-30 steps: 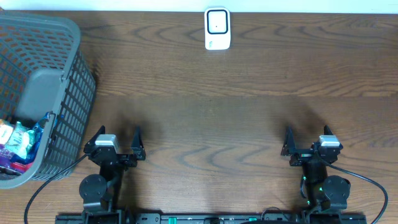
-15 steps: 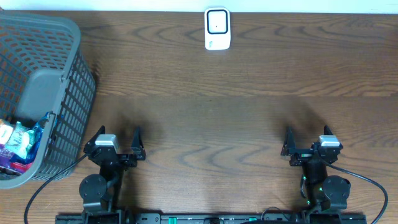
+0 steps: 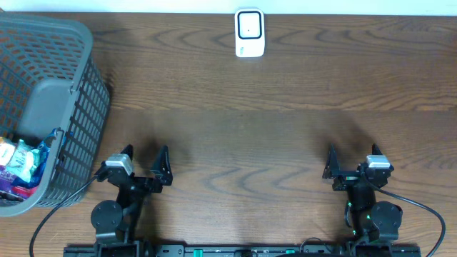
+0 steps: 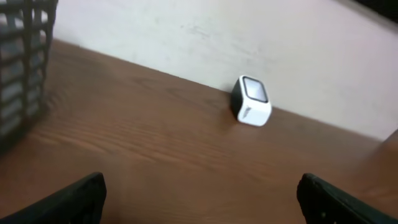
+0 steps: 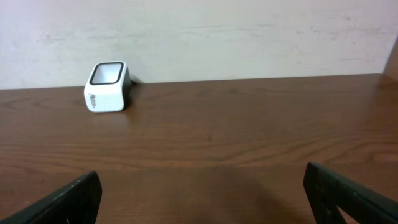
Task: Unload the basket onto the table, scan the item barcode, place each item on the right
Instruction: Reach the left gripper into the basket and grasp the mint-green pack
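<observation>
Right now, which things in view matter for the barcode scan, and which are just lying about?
Job:
- white box-shaped scanner
- colourful packaged items in the grey plastic mesh basket
- left gripper and right gripper, both open and empty

Just there:
- brown wooden table
- pale wall behind the scanner

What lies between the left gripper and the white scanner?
Only bare wooden table lies between the left gripper and the scanner; the overhead view shows it.
</observation>
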`<state>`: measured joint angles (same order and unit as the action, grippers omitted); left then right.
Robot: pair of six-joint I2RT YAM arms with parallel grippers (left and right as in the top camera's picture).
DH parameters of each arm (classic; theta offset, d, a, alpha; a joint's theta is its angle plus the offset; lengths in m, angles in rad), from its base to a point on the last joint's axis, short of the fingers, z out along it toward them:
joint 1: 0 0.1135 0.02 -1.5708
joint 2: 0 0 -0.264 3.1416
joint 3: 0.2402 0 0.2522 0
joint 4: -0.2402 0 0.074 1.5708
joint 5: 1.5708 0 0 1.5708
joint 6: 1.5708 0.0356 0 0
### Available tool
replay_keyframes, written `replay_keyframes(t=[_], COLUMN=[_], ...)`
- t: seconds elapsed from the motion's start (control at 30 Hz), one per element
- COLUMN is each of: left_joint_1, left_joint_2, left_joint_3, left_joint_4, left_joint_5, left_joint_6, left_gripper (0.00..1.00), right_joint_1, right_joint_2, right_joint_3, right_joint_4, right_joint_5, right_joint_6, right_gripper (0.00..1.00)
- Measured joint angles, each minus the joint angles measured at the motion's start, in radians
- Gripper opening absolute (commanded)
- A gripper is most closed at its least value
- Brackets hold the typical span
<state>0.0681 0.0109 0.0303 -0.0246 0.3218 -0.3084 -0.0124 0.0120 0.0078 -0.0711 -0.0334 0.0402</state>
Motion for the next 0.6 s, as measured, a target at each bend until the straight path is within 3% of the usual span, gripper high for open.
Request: replay_keyframes(t=[0.27,0.5,0.6], left_joint_1=[0.0,0.0,0.0], left_joint_2=[0.0,-0.001,0.0], left_joint_3=[-0.013,-0.021,0.004], left_joint_4=[0.055,0.459,0.5], left_joint_5=[0.051,0.112,0.108], left_joint_6=[-0.274,-0.36,-0.372], left_gripper=[0.98,0.98,0.98], right_joint_1=[0.0,0.0,0.0], right_joint_2=[0.0,0.0,0.0], right_joint_3=[0.0,0.0,0.0], right_joint_4=[0.0,0.0,0.0], right_joint_5=[0.0,0.0,0.0], right_joint_6=[0.0,0.0,0.0], right_gripper=[0.99,0.99,0.99])
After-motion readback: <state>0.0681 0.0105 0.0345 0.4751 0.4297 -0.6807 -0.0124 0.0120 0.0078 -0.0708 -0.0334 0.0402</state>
